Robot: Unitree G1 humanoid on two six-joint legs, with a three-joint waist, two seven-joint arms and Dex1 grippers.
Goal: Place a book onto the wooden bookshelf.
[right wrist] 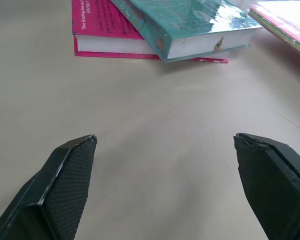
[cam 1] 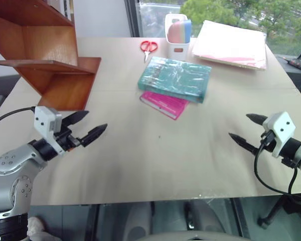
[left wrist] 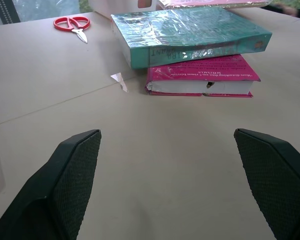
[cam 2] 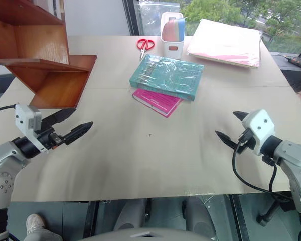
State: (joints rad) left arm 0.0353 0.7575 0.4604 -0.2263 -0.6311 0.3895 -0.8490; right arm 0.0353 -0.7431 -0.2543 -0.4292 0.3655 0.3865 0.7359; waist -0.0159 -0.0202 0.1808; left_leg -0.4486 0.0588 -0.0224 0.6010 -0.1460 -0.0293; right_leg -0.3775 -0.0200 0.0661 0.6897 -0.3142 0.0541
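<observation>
While you are lining up: both pincers are hanging spread wide, empty
Left pincer (cam 1: 89,125): near the wooden bookshelf (cam 1: 50,60)
Right pincer (cam 1: 247,131): over bare counter (cam 1: 155,160)
Book (cam 1: 174,78): lying flat on the pink book (cam 1: 164,104), mid-counter
Handling: looking heavy, stiff, slippery in its glossy wrap
Hold: you are best pinching its thickness at one edge

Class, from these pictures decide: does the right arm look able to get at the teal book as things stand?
Probably yes. The right gripper is open, with bare table between it and the teal book, which lies on top of the pink book, uncovered.

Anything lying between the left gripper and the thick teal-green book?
No: only bare tan tabletop lies between left gripper and teal-green book, seen in left eye view.
</observation>
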